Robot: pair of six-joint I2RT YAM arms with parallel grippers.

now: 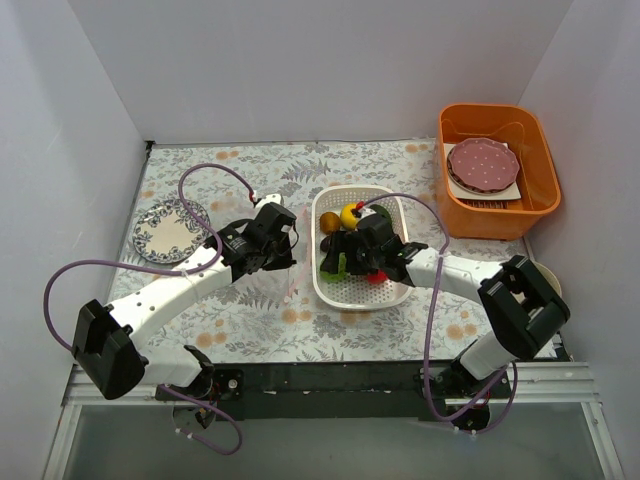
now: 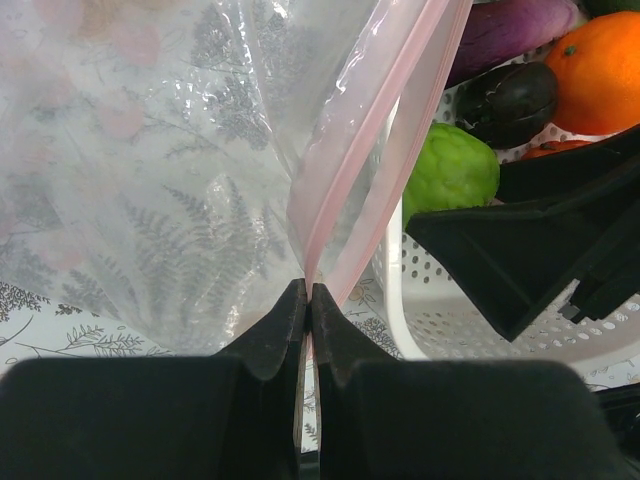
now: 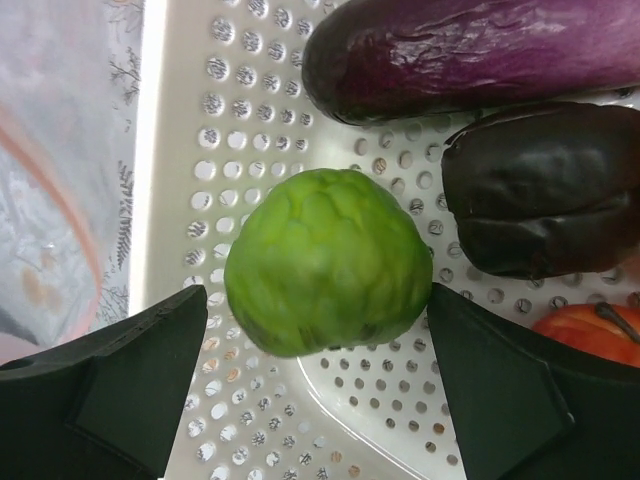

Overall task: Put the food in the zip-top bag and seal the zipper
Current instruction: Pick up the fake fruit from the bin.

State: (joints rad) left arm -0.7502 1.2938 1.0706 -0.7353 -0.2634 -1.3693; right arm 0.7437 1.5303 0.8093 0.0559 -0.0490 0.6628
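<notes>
Fruit lies in the white basket (image 1: 318, 272) at the middle of the overhead view, with the lemon (image 1: 350, 214) and kiwi (image 1: 329, 222) toward its upper end. In the right wrist view the right fingers (image 3: 130, 385) stand spread wide on either side of the light-green ball (image 3: 325, 260) at frame centre; we cannot tell whether they touch it. The eggplant (image 3: 470, 50) and avocado (image 3: 540, 190) lie at upper right, the red ball (image 3: 590, 335) at the right edge. The left fingers (image 2: 265, 345) are pressed together on the pink zipper (image 2: 365, 160) of the clear bag (image 2: 150, 150), which rises just left of the basket above the tabletop (image 2: 45, 325).
</notes>
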